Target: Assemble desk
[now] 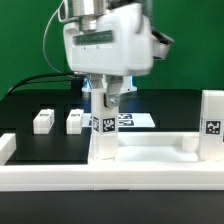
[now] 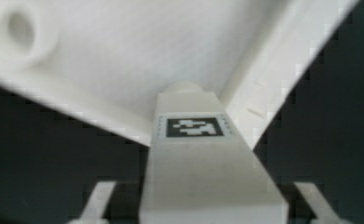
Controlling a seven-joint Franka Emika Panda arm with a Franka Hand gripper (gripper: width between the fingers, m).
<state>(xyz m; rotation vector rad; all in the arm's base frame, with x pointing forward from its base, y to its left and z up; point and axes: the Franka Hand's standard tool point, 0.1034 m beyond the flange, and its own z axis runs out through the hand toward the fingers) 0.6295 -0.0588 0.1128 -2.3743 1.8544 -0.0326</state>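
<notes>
I'm holding the second leg (image 1: 104, 135) over the tabletop (image 1: 155, 145), the gripper (image 1: 105, 102) jaws pinching it. The first leg (image 1: 212, 120) looks mounted. Two spare legs (image 1: 42, 120) (image 1: 75, 120) are waiting toward the counter's far edge.

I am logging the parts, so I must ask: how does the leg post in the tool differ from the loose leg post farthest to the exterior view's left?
The held leg post stands upright on the tabletop panel; the loose leg post rests on the black table, off the panel. The tool grips the held one; nothing touches the loose one. Both are white posts.
</notes>
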